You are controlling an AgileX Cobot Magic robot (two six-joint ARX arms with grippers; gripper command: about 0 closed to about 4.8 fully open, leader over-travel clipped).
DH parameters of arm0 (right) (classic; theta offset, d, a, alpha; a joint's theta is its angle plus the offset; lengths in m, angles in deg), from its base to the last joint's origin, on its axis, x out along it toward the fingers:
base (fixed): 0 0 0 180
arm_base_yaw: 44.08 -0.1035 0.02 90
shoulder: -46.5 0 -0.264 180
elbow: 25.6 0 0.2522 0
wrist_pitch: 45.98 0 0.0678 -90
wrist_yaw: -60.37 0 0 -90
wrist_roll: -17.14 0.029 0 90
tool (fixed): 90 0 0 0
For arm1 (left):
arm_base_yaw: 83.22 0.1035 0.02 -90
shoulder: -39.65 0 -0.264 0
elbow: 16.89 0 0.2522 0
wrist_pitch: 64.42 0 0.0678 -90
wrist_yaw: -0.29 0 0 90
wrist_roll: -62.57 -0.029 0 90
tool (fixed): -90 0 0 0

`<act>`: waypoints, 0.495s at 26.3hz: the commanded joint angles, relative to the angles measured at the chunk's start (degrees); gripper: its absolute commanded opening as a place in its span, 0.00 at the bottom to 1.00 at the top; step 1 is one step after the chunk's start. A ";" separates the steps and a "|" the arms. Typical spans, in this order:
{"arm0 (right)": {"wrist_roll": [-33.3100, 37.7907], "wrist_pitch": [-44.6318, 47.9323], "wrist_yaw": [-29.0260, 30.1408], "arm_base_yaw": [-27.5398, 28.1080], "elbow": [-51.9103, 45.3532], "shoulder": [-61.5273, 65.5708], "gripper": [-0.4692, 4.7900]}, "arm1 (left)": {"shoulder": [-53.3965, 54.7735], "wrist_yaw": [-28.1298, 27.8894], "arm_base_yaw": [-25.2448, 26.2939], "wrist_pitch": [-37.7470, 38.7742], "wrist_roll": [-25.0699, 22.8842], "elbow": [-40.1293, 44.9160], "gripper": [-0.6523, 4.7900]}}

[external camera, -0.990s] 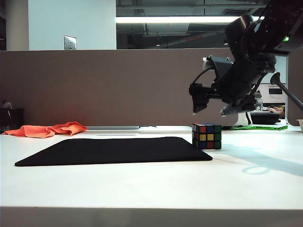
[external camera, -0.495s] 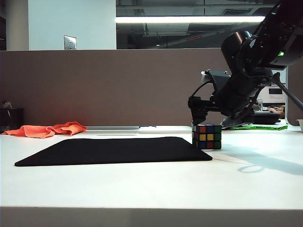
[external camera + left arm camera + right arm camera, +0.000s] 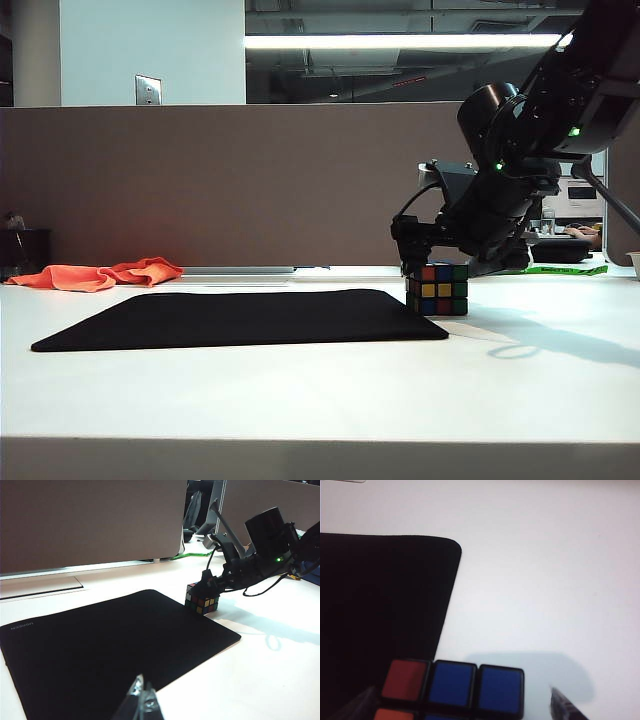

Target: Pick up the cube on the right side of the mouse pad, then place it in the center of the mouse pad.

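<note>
**Open right gripper straddles the cube**

The cube (image 3: pixel 437 289) sits on the desk (image 3: pixel 320 400) at the right edge of the mouse pad (image 3: pixel 240 318), near its far right corner. The right gripper (image 3: pixel 440 262) is just above it, jaws spread wide, one finger (image 3: pixel 567 707) either side. The left gripper (image 3: pixel 137 702) hangs over the pad's near edge; it is shut

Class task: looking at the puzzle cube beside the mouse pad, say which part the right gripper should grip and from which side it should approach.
Grip the cube across two opposite flat side faces, coming from above. It sits square on the table beside the mouse pad, top face clear. The open right gripper already straddles it, one of its fingers either side.
</note>
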 commanded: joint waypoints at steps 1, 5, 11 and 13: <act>0.26 0.07 -0.09 0.02 0.20 -0.04 1.00 | 0.07 0.15 0.00 -0.55 0.13 -0.17 0.11; 0.26 -0.20 -0.07 0.04 0.20 0.11 1.00 | 0.07 0.17 0.00 -0.55 0.13 -0.17 0.11; 0.46 -0.94 -0.07 0.04 0.20 0.59 1.00 | 0.07 0.17 0.00 -0.55 0.13 -0.17 0.11; 0.46 -1.90 -0.07 0.04 0.20 0.79 0.96 | 0.07 0.17 0.00 -0.55 0.13 -0.17 0.11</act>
